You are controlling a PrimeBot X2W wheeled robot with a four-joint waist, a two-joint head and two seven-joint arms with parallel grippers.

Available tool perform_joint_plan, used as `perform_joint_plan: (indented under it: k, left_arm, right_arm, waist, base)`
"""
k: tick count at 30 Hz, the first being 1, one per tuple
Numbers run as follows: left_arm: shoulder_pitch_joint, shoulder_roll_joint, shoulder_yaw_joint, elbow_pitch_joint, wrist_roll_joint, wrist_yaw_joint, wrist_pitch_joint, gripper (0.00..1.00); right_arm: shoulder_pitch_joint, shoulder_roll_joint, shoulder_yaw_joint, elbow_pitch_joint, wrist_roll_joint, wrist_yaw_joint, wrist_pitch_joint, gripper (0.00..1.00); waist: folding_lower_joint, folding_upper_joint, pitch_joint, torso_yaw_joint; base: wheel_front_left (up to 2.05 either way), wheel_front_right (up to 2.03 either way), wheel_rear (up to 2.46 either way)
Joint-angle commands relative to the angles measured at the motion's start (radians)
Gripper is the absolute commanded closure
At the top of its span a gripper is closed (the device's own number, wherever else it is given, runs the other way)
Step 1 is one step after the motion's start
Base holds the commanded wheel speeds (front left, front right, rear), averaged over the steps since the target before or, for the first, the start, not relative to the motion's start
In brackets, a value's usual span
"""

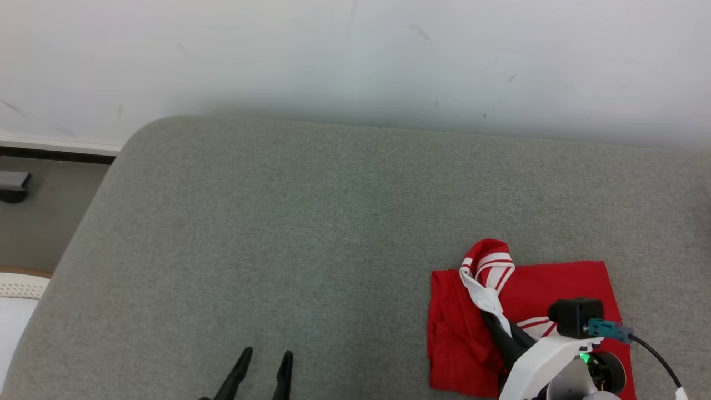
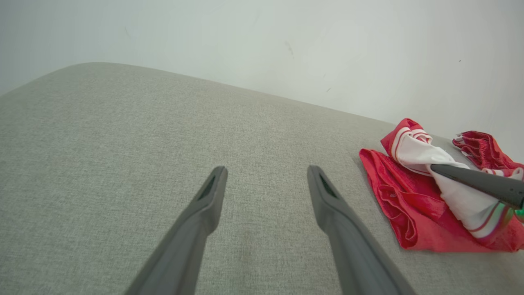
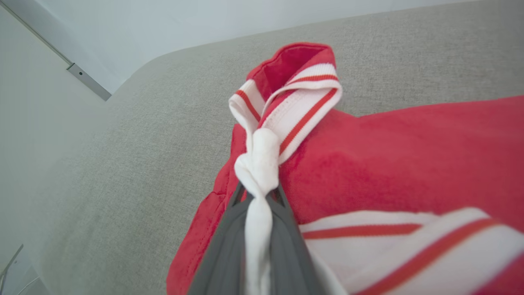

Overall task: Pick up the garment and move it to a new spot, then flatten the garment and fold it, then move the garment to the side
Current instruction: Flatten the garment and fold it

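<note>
A red garment [image 1: 561,289] with white, red-striped trim lies folded on the grey cushion [image 1: 333,233], at the lower right of the head view. My right gripper [image 1: 491,316] is shut on the garment's white trim [image 3: 258,164], which bunches between the fingers and lifts a striped loop [image 3: 305,82] above the red cloth [image 3: 409,155]. My left gripper [image 1: 265,358] stands open over bare cushion at the bottom centre, well to the left of the garment. In the left wrist view its fingers [image 2: 208,196] are spread, with the garment [image 2: 397,196] at the right.
A pale wall [image 1: 355,55] rises behind the cushion. The cushion's rounded left corner drops to a floor strip [image 1: 44,222] with a dark baseboard. A white object [image 1: 16,311] sits at the lower left edge. Wide grey surface spreads left of the garment.
</note>
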Motion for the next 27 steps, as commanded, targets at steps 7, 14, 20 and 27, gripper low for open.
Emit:
perform_joint_plan:
  k: [7, 14, 20, 27]
  left_arm:
    - [0.005, 0.002, 0.003, 0.009, 0.007, 0.001, -0.001, 0.00]
    - [0.018, 0.010, 0.010, 0.017, 0.011, 0.001, -0.001, 0.00]
    - [0.028, 0.011, 0.027, 0.014, 0.016, 0.001, -0.001, 0.00]
    - [0.048, 0.009, 0.039, 0.010, 0.022, 0.001, -0.001, 0.00]
  right_arm:
    - [-0.043, 0.002, 0.058, 0.044, 0.076, -0.002, -0.058, 0.00]
    - [-0.018, 0.001, 0.084, -0.033, 0.178, -0.002, -0.149, 0.00]
    - [0.059, -0.001, 0.012, -0.192, 0.112, -0.002, -0.231, 0.00]
    - [0.179, -0.049, -0.128, -0.321, -0.011, -0.002, -0.296, 0.00]
  waist:
    - [-0.0001, 0.0000, -0.002, -0.006]
    - [-0.0001, 0.0000, -0.011, -0.022]
    - [-0.0001, 0.0000, -0.028, -0.049]
    - [-0.0001, 0.0000, -0.054, -0.083]
  base:
    - [0.00, 0.00, 0.00]
    - [0.00, 0.00, 0.00]
    - [0.00, 0.00, 0.00]
    - [0.00, 0.00, 0.00]
